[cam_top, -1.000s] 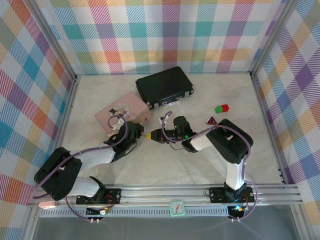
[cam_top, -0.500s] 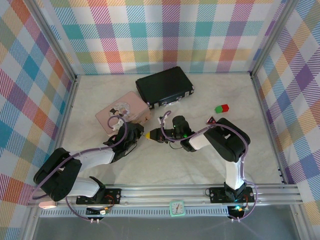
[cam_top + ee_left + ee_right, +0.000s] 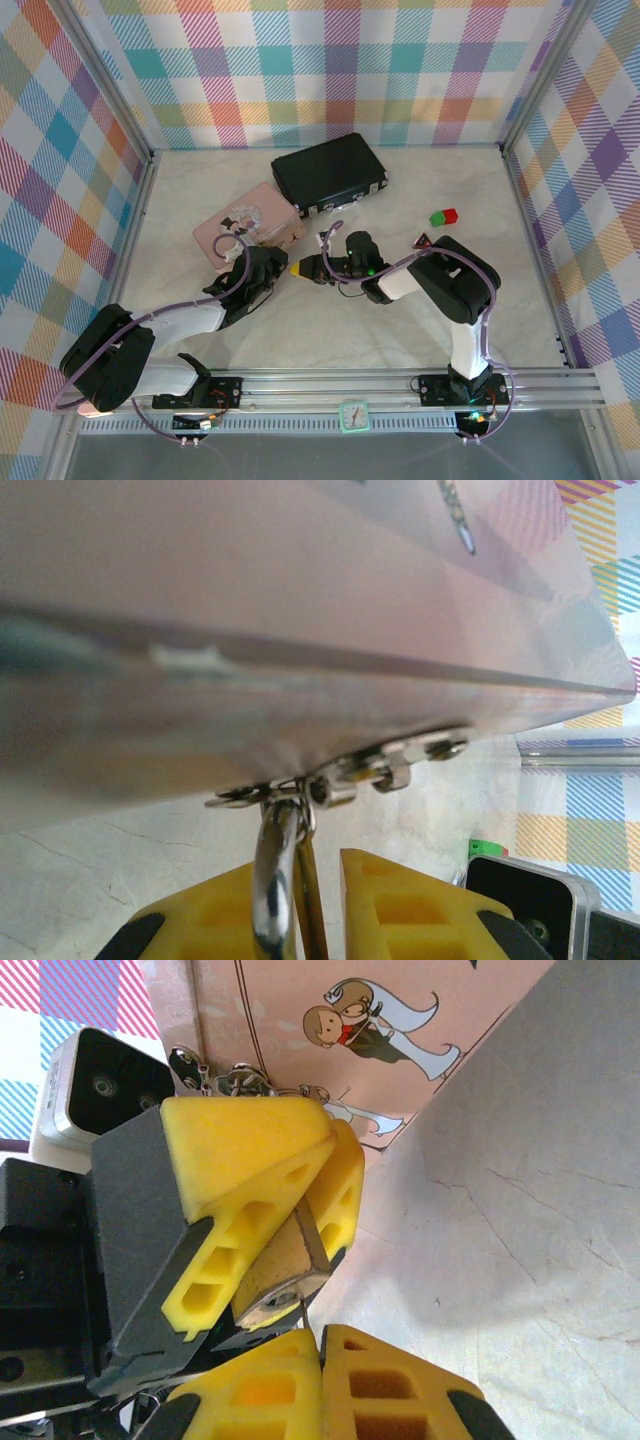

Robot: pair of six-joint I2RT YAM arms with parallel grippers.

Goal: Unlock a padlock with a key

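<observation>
While the padlock (image 3: 285, 1262) hangs by its silver shackle (image 3: 272, 875) from the hasp (image 3: 345, 778) at the near-right corner of the pink box (image 3: 240, 222), the left gripper (image 3: 266, 272) holds it. Its yellow fingers (image 3: 250, 1165) are clenched across the brass body, just off the box wall. The lock's underside faces away from the box, toward the right gripper (image 3: 320, 1375).

Right fingers (image 3: 400, 1400) are pressed flat together, seam closed. A thin dark sliver runs from that seam to the lock's underside. I read it as the blade of the key (image 3: 301, 1310). The head is not visible and is presumably buried between the pads. I cannot tell whether the blade is seated in the keyway or only touching it.

Handling (judgement):
- Lock: small, light, rigid metal, likely slick on foam, and free to swing on the hasp. It is best held across the flat sides of the body, as the left gripper does, so it cannot turn with the key.
- Key: thin and stiff, easily twisted out of a pinch. Grip it by the head, with the blade free and in line with the keyway.
- Risk: the head slipping in the foam when torque goes on.

Right of the box on the desk (image 3: 330, 330), clear of both arms except the triangle:
- black case (image 3: 330, 172), beyond the box
- red triangle piece (image 3: 424, 240), right against the right arm and partly covered by it
- green-and-red block (image 3: 443, 216), well apart
</observation>
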